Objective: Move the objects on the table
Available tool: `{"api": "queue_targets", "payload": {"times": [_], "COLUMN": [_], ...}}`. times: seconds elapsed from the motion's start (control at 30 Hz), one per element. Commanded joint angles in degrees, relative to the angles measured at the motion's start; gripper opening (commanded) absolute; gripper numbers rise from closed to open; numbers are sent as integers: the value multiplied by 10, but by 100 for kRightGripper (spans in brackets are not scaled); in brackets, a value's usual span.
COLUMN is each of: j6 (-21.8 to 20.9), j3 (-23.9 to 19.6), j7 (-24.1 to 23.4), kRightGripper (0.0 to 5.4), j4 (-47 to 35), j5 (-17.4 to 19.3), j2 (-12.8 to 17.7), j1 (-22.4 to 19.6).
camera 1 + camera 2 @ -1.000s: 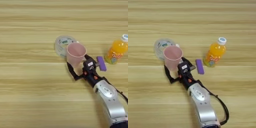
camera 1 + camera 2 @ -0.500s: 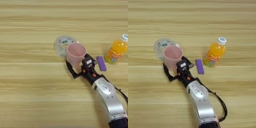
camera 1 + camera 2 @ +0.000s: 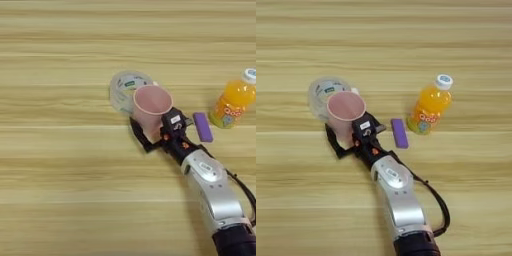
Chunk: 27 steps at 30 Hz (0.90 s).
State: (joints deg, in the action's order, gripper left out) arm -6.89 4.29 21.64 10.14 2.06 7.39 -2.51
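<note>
Left eye view: the claw (image 3: 152, 135) is open around the pink cup (image 3: 151, 108), one black finger down the cup's left side, the other tucked against its right. The cup stands upright on the tabletop (image 3: 60, 190), mouth open, touching or just overlapping the clear tape roll (image 3: 128, 90) behind it. To the right, the purple block (image 3: 202, 126) lies flat, near the orange juice bottle (image 3: 233, 102) by the picture's edge. My read: this is the grasp step on the cup, grip not yet made, cup not yet lifted. The next move calls for closing the claw, then a straight rise so the cup clears the tape roll without dragging it.

Right eye view: same open claw, seen with the silver forearm (image 3: 397, 197) running in from the bottom. The bottle shows whole here, white cap on top, upright, well apart from the cup. Its label carries lettering, too small to read. The tape roll's core has a green-and-white sticker, also unreadable.
</note>
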Motion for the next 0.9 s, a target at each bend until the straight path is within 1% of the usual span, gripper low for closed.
{"api": "queue_targets", "payload": {"times": [0.03,0.17,0.4,0.57,0.77,0.9], "j6": [-17,-19,-24,-28,-32,-31], "j3": [-5,-5,-6,-6,-7,-7], "j7": [-5,-6,-6,-6,-8,-9], "kRightGripper": [538,538,463,419,414,414], "j4": [-12,-5,4,7,8,-6], "j5": [4,4,5,6,6,6], "j2": [0,0,-2,-3,-5,-5], "j1": [-42,-46,-46,-46,-45,-40]}}
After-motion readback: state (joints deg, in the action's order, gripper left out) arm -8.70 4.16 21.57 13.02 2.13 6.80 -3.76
